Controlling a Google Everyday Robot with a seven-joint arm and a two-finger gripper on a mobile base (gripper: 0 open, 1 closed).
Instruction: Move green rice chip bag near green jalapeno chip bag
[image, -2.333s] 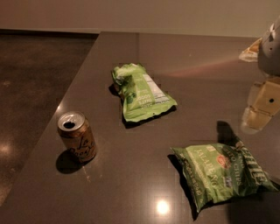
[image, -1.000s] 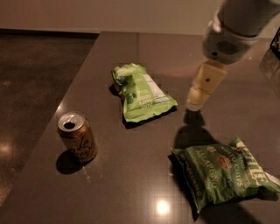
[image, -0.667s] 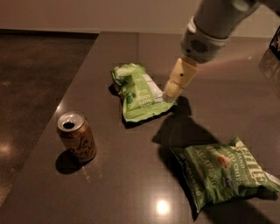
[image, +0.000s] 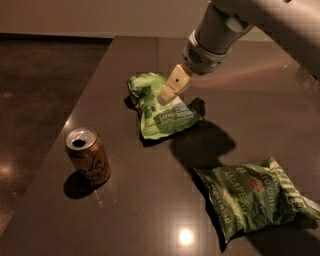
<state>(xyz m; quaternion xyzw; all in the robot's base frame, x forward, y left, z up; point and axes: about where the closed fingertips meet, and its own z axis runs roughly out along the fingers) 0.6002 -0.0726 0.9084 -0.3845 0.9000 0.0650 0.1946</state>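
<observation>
The green rice chip bag (image: 157, 107) is a small lime-green crumpled bag lying flat at the middle of the dark table. The green jalapeno chip bag (image: 255, 197) is larger, puffier and darker, with pale lettering and a small red logo, and lies at the front right. My gripper (image: 171, 89) comes in from the upper right on a white arm. Its cream-coloured tip hangs just over the upper right part of the rice bag.
An opened orange-brown drink can (image: 88, 156) stands upright at the front left, near the table's left edge (image: 75, 117). A dark floor lies beyond that edge. The arm's shadow falls between the two bags.
The gripper has swung from the right side leftward and down, from beside the rice bag to right over it. The bags and the can have not moved.
</observation>
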